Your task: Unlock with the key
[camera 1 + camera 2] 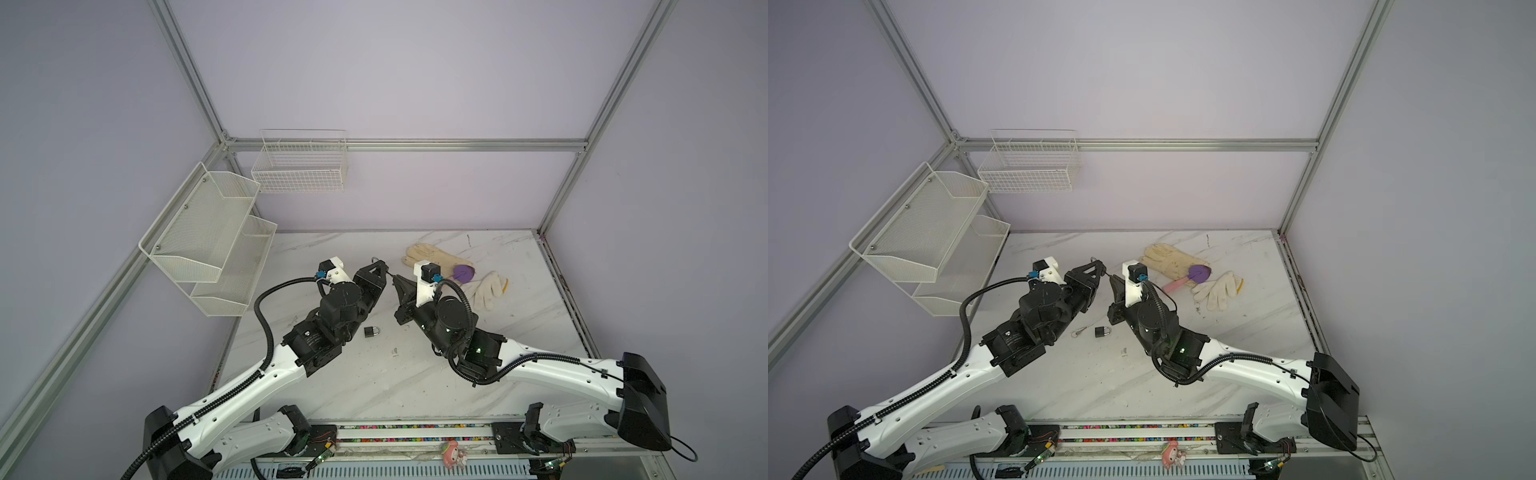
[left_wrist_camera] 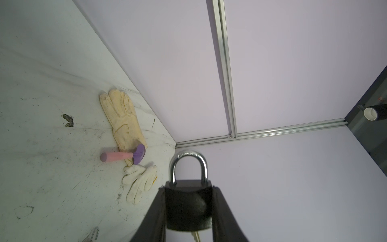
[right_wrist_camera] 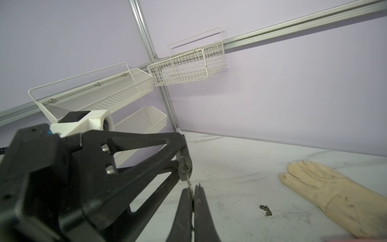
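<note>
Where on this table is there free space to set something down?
Bare marble runs from the small padlock to the front edge of the table. Another patch lies between the knit glove and the side rail. Crowded: the back middle, where left gripper and right gripper meet, and the leather glove with the pink-handled tool.

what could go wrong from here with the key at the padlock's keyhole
1. The right gripper pinches the thin key only at its fingertips, so the key may slip or twist in the grip when turned.
2. The left gripper clamps the padlock by its sides above the table; the key's push could shift or rotate it and spoil the alignment.
</note>
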Controlling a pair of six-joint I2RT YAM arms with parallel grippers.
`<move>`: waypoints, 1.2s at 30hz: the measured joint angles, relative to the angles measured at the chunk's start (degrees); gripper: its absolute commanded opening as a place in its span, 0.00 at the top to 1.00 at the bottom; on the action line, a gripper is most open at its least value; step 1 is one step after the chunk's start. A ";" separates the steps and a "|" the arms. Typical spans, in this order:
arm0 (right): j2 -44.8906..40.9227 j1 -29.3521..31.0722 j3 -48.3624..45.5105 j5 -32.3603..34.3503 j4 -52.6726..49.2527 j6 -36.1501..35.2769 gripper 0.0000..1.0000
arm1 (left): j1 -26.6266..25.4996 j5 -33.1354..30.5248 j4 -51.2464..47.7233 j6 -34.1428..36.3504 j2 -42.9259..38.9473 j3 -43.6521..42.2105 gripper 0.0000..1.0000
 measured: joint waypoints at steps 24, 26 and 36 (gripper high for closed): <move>-11.19 0.07 -10.49 -7.50 7.08 3.65 1.00 | -0.68 6.56 2.34 -4.13 -6.67 -2.45 1.00; -11.67 0.20 -10.49 -6.51 7.19 3.50 1.00 | -0.68 6.88 4.11 -4.50 -6.58 -3.72 1.00; -9.75 1.86 -10.67 -2.69 9.14 0.94 1.00 | -0.68 7.72 11.43 -5.51 -4.72 -5.62 1.00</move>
